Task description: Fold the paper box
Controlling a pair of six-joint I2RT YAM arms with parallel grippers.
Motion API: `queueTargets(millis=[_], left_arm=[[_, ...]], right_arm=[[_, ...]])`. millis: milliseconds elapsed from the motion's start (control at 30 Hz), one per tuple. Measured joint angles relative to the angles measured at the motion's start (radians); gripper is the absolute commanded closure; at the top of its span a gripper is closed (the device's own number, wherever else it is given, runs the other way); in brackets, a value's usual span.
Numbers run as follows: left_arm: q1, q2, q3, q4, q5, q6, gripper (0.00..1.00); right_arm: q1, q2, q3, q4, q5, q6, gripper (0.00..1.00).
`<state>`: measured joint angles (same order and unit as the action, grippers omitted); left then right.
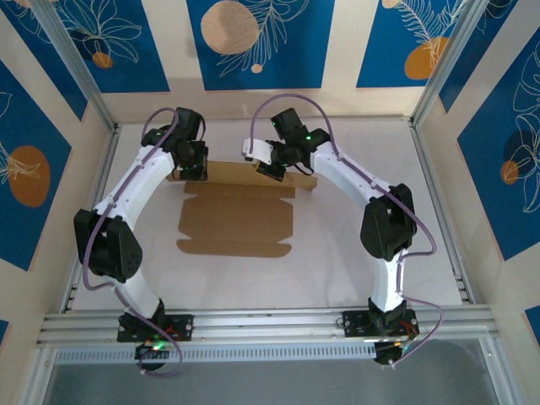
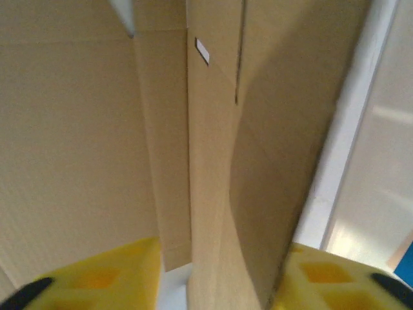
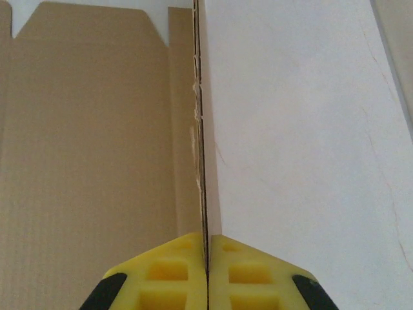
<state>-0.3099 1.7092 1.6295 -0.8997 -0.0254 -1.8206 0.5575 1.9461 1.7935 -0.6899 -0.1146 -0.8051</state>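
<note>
Your right claw (image 3: 206,239) is clenched on the thin edge of the raised back panel of the paper box (image 1: 236,221), whose flat part lies on the worktop (image 3: 310,161) at that claw's left, while your left claw (image 2: 222,248) stands released, its fingers astride the same panel.

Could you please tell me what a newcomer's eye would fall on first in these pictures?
The brown paper box lies as a flat die-cut sheet in the middle of the white table, with its far flap stood upright. At that flap, the right hand is pinched shut on the thin cardboard edge, while the open left hand straddles the cardboard.
</note>
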Motion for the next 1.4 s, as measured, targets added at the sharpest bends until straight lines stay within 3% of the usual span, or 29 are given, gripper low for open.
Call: queueTargets(millis=[100, 233, 400, 733, 933, 1133, 1200, 1400], left_arm=[[0.000, -0.032, -0.010, 0.002, 0.003, 0.026, 0.44], [0.000, -0.098, -0.065, 0.029, 0.034, 0.043, 0.48], [-0.002, -0.102, -0.109, 0.084, 0.072, 0.064, 0.59], [-0.031, -0.098, -0.173, 0.179, 0.093, 0.095, 0.93], [-0.033, -0.106, -0.266, 0.273, 0.119, 0.088, 0.93], [-0.036, -0.105, -0.299, 0.340, 0.130, 0.092, 1.00], [-0.045, -0.095, -0.306, 0.345, 0.145, 0.092, 1.00], [-0.055, -0.062, -0.292, 0.344, 0.156, 0.065, 1.00]], right_arm=[[-0.015, -0.016, 0.001, -0.042, -0.044, -0.011, 0.96], [-0.027, -0.047, 0.001, -0.097, -0.094, -0.030, 0.96], [-0.027, -0.067, 0.001, -0.137, -0.127, -0.039, 0.99], [-0.050, -0.052, 0.001, -0.206, -0.152, -0.032, 1.00], [-0.055, -0.016, 0.025, -0.252, -0.153, -0.032, 1.00], [-0.062, 0.000, 0.036, -0.256, -0.197, -0.002, 0.56], [-0.063, 0.001, 0.040, -0.245, -0.251, 0.024, 0.49], [-0.121, -0.025, 0.060, -0.191, -0.473, 0.187, 0.43]])
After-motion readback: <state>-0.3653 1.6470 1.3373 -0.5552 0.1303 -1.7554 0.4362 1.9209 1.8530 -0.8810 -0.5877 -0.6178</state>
